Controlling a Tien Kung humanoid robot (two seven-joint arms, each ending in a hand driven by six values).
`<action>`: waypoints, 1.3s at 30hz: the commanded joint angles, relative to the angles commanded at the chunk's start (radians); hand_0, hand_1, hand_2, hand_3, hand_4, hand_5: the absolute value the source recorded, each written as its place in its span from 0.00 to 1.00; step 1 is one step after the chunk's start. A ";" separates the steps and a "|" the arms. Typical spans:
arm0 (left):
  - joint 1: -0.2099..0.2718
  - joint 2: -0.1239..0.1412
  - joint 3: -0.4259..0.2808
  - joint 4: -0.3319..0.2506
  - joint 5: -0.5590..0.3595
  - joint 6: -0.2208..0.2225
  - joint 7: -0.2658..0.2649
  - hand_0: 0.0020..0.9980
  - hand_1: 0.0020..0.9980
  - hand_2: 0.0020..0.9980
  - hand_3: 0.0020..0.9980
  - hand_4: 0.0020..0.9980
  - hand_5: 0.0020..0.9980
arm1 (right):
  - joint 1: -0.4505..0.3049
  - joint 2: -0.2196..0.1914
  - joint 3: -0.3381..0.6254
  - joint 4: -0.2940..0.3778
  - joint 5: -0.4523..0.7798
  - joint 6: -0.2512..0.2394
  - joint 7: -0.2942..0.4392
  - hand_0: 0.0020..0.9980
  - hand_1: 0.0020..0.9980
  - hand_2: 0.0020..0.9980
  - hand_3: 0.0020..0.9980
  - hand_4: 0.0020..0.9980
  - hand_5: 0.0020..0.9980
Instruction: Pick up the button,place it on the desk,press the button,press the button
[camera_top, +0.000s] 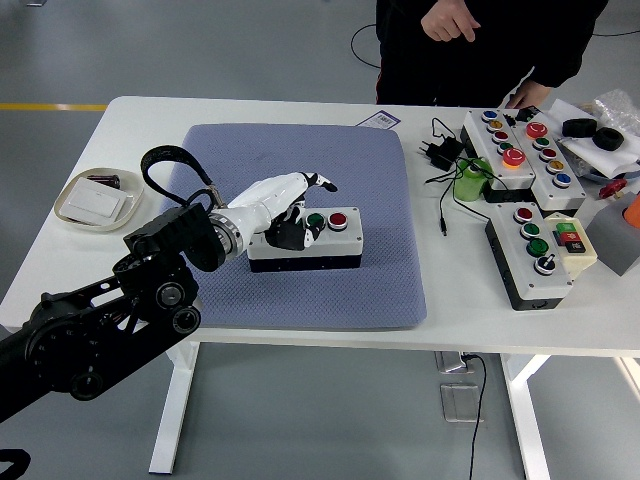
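The button box (305, 240), a small grey box with a green and a red push button on its top, lies on the blue-grey mat (300, 170) in the middle of the white table (130, 110). The left hand (285, 205) of the robot comes in from the lower left on its black arm and is over the left end of the box. Its white fingers (312, 182) are stretched forward above the box, with the dark tips pointing to the right, and the lower fingers are bent down onto the top of the box near the green button. The hand does not hold the box; the fingers are loose and spread. The right hand is not visible. Left of the mat there is a small round dish (95, 200) with a white card in it. At the right side of the table lie three larger button panels (520, 150) with many coloured buttons, a green roll (468, 180), and a black cable with a plug (440, 155). A person (480, 40) in dark clothes stands at the far side, one hand resting on the table edge near the panels.
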 joint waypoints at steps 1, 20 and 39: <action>-0.002 -0.003 0.005 0.001 -0.002 -0.005 -0.001 0.03 0.02 0.08 0.80 0.54 0.03 | 0.000 0.000 0.000 0.000 0.000 0.000 0.000 0.64 0.53 0.62 0.61 0.26 0.29; -0.014 -0.026 0.057 0.072 -0.001 -0.024 0.003 0.03 0.02 0.08 0.81 0.53 0.01 | -0.005 0.003 0.013 0.000 -0.015 -0.004 -0.003 0.64 0.53 0.62 0.61 0.26 0.29; -0.036 -0.039 0.072 0.129 -0.004 -0.020 0.000 0.02 0.01 0.07 0.82 0.52 0.09 | 0.001 0.004 0.015 0.000 -0.016 -0.003 -0.004 0.64 0.53 0.62 0.61 0.26 0.29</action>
